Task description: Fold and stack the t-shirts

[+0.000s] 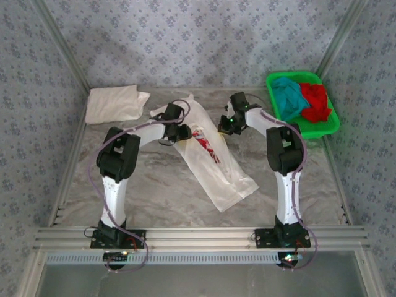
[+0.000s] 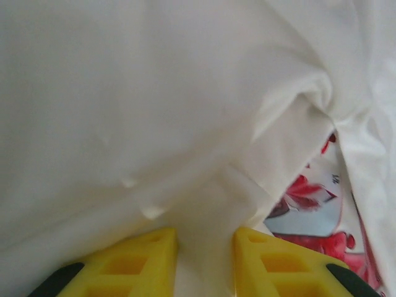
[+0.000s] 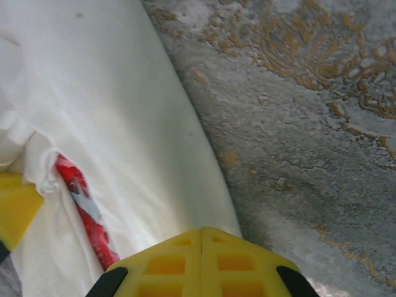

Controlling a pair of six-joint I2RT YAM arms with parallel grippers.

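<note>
Printed tee (image 1: 218, 172) mid-bench (image 1: 161, 189), folded into long strip, axis far-left to near-right. Both arms at far end, equally near. Left gripper (image 1: 180, 132) on left edge, closing on bunched white fold. Right gripper (image 1: 224, 125) clenched at right edge, can't tell if cloth caught. Red print peeks from fold.

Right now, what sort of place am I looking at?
Likely a robot test booth for folding laundry: patterned walls around a marble-look table, two arms bolted at its edge, a printed t-shirt between them, a green basket of tees.
</note>
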